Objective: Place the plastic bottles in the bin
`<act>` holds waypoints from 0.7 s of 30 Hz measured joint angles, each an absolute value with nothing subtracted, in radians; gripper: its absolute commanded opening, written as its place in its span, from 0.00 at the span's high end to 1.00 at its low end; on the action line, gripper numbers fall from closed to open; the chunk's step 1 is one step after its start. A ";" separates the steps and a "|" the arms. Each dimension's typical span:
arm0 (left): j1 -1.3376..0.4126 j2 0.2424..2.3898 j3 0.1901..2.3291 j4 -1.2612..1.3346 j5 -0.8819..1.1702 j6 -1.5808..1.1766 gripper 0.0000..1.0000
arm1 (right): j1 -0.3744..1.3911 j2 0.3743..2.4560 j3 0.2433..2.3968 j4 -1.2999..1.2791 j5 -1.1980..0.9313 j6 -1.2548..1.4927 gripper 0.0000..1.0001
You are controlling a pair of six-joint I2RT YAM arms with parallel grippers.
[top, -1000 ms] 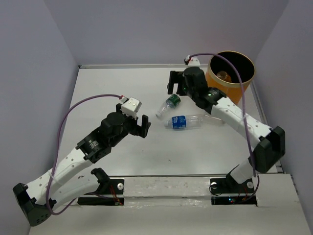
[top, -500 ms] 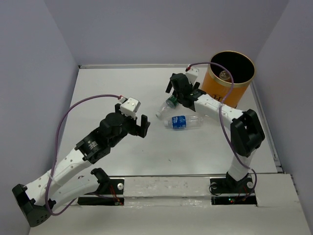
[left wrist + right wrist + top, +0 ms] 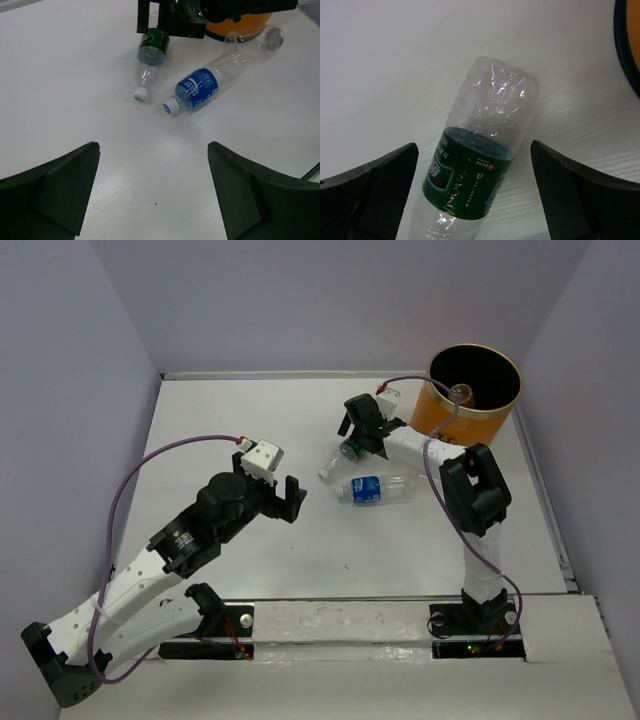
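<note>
A clear bottle with a green label (image 3: 345,452) lies on the white table, cap toward the near left. My right gripper (image 3: 358,428) is open and low over its base end, one finger on each side; in the right wrist view (image 3: 474,146) the bottle (image 3: 480,175) lies between the fingers. A blue-label bottle (image 3: 375,487) lies just in front of it, also in the left wrist view (image 3: 200,89). The orange bin (image 3: 480,418) stands at the back right, with a bottle (image 3: 460,393) inside. My left gripper (image 3: 272,485) is open and empty above the table, left of the bottles (image 3: 152,147).
The bin's orange wall (image 3: 630,40) is close to the right of my right gripper. The enclosure's grey walls stand at the left, back and right. The right arm's elbow (image 3: 470,485) is folded up beside the blue-label bottle.
My right gripper has come down onto the green-label bottle, its arm folding up. My left arm has shifted slightly. The bottles have not moved.
</note>
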State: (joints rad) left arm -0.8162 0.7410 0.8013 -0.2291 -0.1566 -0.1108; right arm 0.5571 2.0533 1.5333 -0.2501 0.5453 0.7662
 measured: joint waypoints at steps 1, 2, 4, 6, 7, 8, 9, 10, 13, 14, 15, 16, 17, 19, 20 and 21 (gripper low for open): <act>-0.816 0.741 0.801 -0.229 -0.155 -0.111 0.01 | 0.557 2.065 1.538 -0.251 0.536 0.772 0.05; -0.816 0.741 0.801 -0.229 -0.153 -0.111 0.01 | 0.557 2.072 1.540 -0.252 0.532 0.775 0.08; -0.816 0.741 0.801 -0.229 -0.150 -0.111 0.01 | 0.556 2.087 1.545 -0.253 0.519 0.784 0.13; -0.816 0.741 0.801 -0.229 -0.147 -0.111 0.01 | 0.554 2.101 1.550 -0.255 0.507 0.790 0.17; -0.816 0.740 0.801 -0.229 -0.146 -0.111 0.01 | 0.553 2.107 1.557 -0.257 0.501 0.790 0.19; -0.816 0.740 0.801 -0.229 -0.146 -0.111 0.01 | 0.551 2.114 1.565 -0.257 0.496 0.790 0.23; -0.816 0.739 0.801 -0.229 -0.146 -0.111 0.01 | 0.551 2.120 1.576 -0.257 0.490 0.791 0.24; -0.816 0.738 0.801 -0.229 -0.145 -0.110 0.01 | 0.550 2.124 1.584 -0.257 0.485 0.790 0.25; -0.816 0.737 0.801 -0.229 -0.145 -0.111 0.01 | 0.550 2.133 1.610 -0.254 0.471 0.791 0.36; -0.816 0.737 0.801 -0.229 -0.145 -0.111 0.01 | 0.550 2.136 1.617 -0.253 0.466 0.791 0.39; -0.816 0.737 0.801 -0.229 -0.146 -0.111 0.01 | 0.549 2.139 1.623 -0.252 0.462 0.793 0.43; -0.816 0.736 0.801 -0.229 -0.146 -0.111 0.01 | 0.549 2.141 1.631 -0.252 0.457 0.793 0.43; -0.816 0.736 0.801 -0.229 -0.146 -0.111 0.01 | 0.549 2.146 1.639 -0.251 0.449 0.793 0.45; -0.816 0.733 0.801 -0.229 -0.146 -0.111 0.01 | 0.549 2.152 1.648 -0.246 0.438 0.794 0.43; -0.816 0.730 0.801 -0.229 -0.146 -0.110 0.01 | 0.549 2.153 1.649 -0.243 0.433 0.794 0.34; -0.816 0.728 0.801 -0.229 -0.146 -0.111 0.01 | 0.549 2.154 1.649 -0.241 0.431 0.794 0.29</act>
State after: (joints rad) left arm -0.8162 0.7284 0.8013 -0.2287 -0.1455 -0.1108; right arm 0.5491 2.1540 1.6489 -0.2413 0.4309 0.7940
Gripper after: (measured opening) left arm 0.989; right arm 0.571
